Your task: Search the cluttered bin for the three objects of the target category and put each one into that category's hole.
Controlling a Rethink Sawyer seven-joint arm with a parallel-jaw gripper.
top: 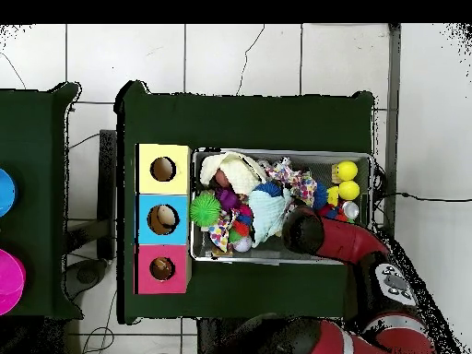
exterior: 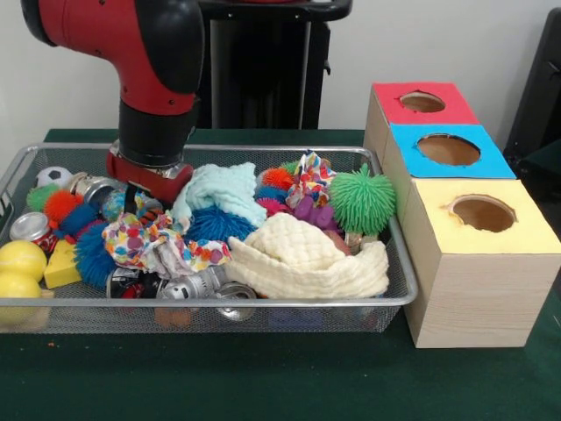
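Observation:
The wire-mesh bin (exterior: 263,303) lies across the table, piled with clutter; in the overhead view its rim (top: 277,260) shows too. I see no plush animal for certain; they are hidden under cloths and balls. A tan-orange shape (exterior: 171,317) shows through the front mesh, but I cannot tell what it is. The red-topped box's hole (exterior: 422,102) is at the far end of the box row, also in the overhead view (top: 162,268). My gripper (exterior: 133,200) is lowered into the bin's left back part, its tip buried among the clutter. In the overhead view the arm (top: 313,232) covers it.
The blue-topped box (exterior: 449,149) and yellow-topped box (exterior: 482,213) stand right of the bin. In the bin are a green puffer ball (exterior: 362,200), a cream cloth (exterior: 302,259), a teal cloth (exterior: 223,193), yellow balls (exterior: 19,260) and silver toy robots (exterior: 197,286).

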